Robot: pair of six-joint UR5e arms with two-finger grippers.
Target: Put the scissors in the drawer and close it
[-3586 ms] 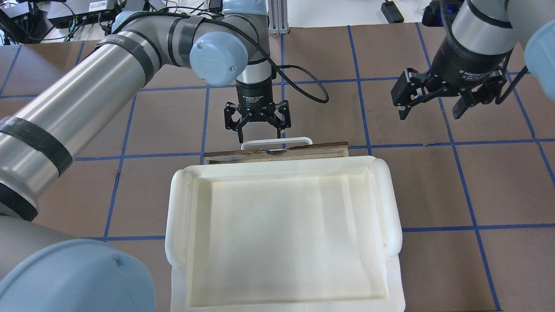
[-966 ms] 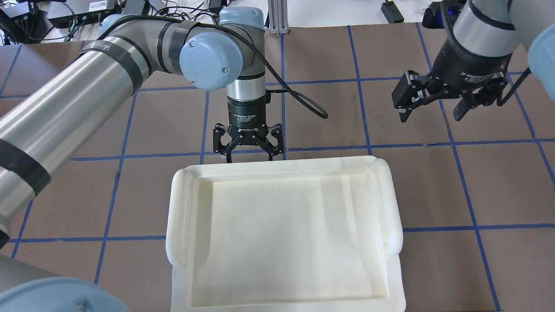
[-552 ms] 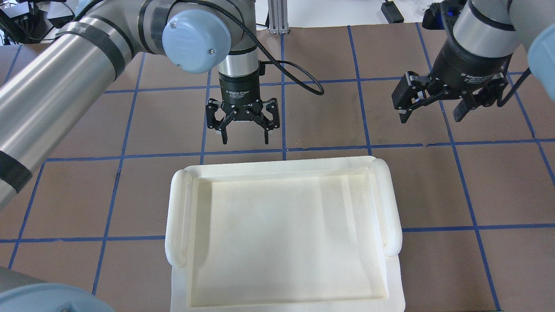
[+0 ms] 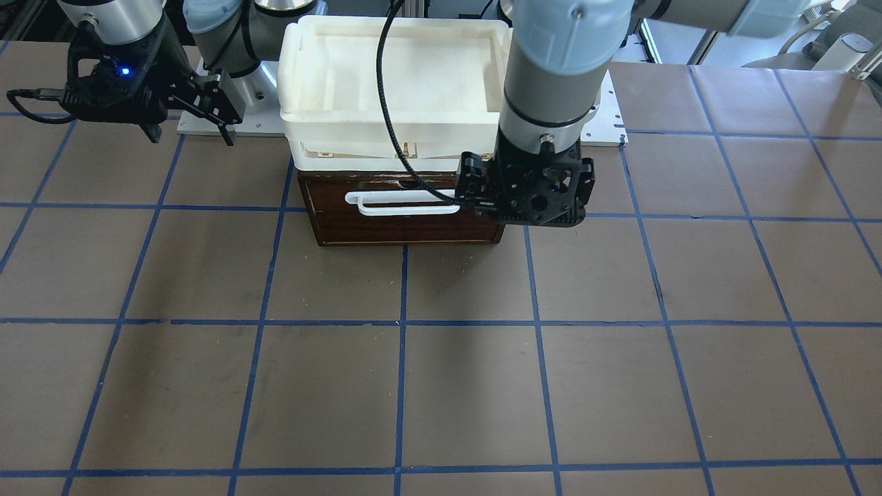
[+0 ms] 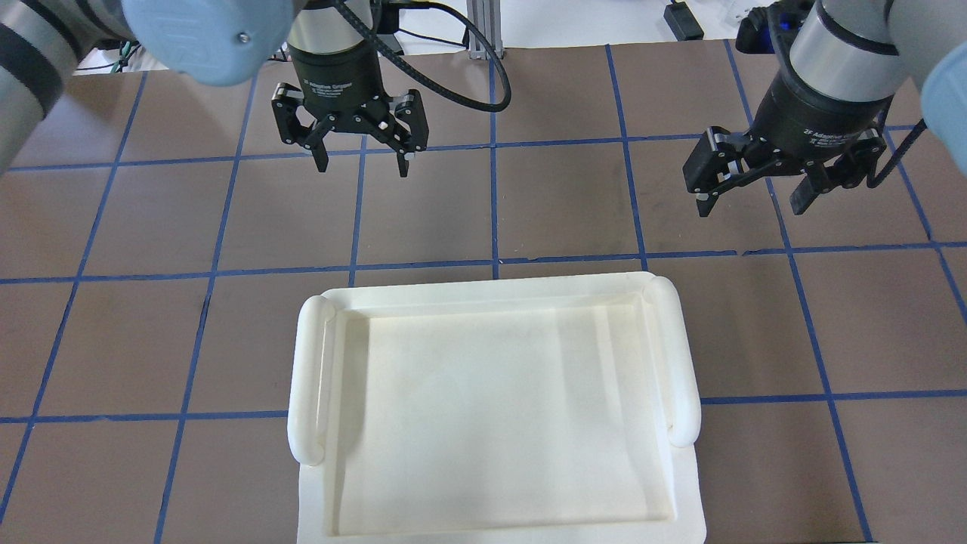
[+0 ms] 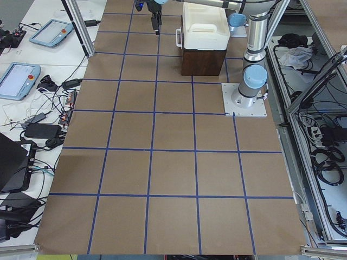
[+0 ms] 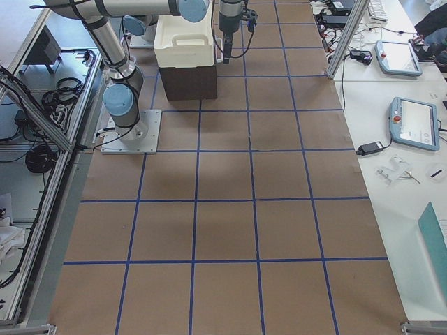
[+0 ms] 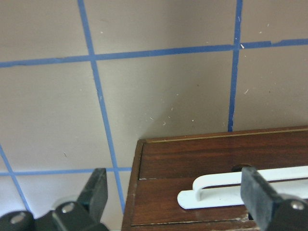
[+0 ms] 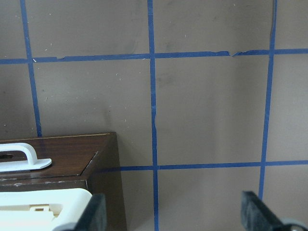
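Left gripper [image 5: 363,168] has backed up and away from the drawer [image 4: 406,229], which is now pushed in | front: dark panel with white handle [image 4: 403,204] sits shut under the white tray [image 4: 331,131] | overhead: both grippers spread wide and empty, right gripper [image 5: 749,205] well off to the side | left wrist: white handle shows below the spread fingers [image 8: 96,192], not touching them

I'm looking at a brown tabletop [image 5: 566,204] gridded with blue tape lines [image 5: 755,399]. Along one side a white bench [image 6: 32,59] carries two teach pendants [image 6: 19,78] and loose cables [image 6: 54,114]. The opposite side [image 7: 405,195] holds more cables. Aluminium frame posts [image 7: 347,38] stand at the edges. The light is even and soft.
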